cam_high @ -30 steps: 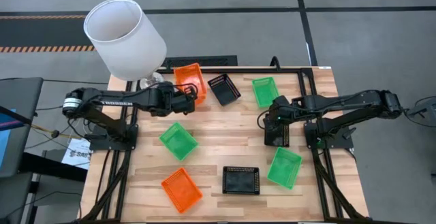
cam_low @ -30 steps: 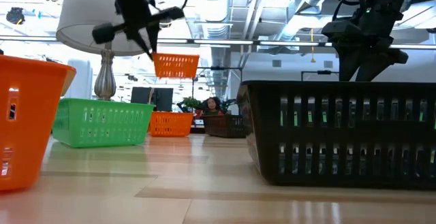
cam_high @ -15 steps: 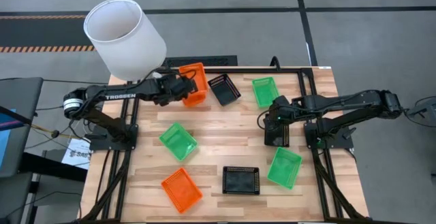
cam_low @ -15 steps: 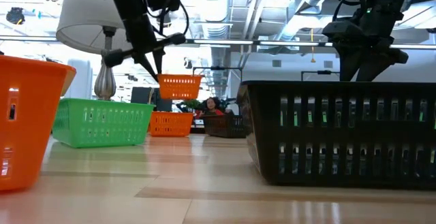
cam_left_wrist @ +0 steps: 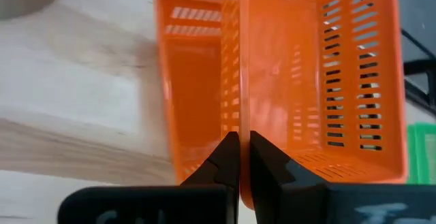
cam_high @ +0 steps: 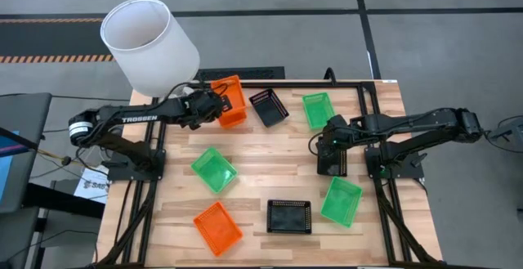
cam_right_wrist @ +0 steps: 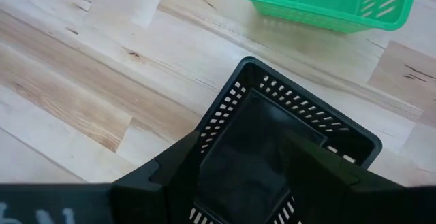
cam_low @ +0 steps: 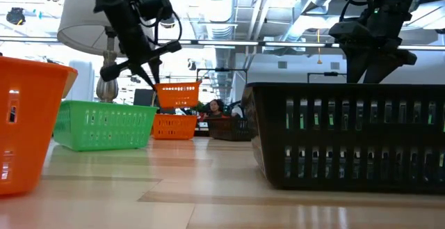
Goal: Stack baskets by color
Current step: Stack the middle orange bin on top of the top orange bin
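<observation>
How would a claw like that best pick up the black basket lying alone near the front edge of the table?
Probably by one thin side wall of the black basket, coming straight down from above: it sits upright and open-topped, so one finger can drop inside the rim and one outside.

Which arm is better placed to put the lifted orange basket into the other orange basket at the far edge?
The left. Its claw is shut on the lifted orange basket, just above the second orange basket. The right claw hovers over a black basket.

Nine mesh baskets point(cam_high: 213, 168): one orange basket point(cam_high: 232, 99) held above another, the others scattered across the table.
</observation>
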Controlling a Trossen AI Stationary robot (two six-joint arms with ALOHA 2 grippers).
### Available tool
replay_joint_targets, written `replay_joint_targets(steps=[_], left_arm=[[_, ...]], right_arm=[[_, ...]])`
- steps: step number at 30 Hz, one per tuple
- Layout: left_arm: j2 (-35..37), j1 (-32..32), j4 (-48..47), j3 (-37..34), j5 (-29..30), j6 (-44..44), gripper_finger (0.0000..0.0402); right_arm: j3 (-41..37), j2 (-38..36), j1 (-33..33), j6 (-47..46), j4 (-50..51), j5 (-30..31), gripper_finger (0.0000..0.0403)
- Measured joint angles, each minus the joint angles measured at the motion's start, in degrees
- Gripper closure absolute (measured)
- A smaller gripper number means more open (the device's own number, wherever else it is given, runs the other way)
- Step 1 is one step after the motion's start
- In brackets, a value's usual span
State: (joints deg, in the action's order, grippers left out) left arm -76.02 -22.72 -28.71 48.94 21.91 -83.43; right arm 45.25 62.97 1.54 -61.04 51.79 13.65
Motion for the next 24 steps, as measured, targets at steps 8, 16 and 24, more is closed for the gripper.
replay_joint_targets(steps=[8, 16, 24], left_arm=[[1.02, -0.87, 6.54, -5.03, 0.21, -1.75, 0.0401], [1.02, -0.89, 7.57, -6.03, 1.33, -1.01, 0.0401], [1.0, -0.9, 7.18, -6.03, 1.74, 0.43, 0.0401]], right_arm=[[0.0, 0.01, 0.0, 0.02, 0.02, 0.04, 0.0179], [0.0, 0.01, 0.0, 0.04, 0.03, 1.33, 0.0179], [0.0, -0.01, 0.0, 0.04, 0.04, 1.46, 0.0179]])
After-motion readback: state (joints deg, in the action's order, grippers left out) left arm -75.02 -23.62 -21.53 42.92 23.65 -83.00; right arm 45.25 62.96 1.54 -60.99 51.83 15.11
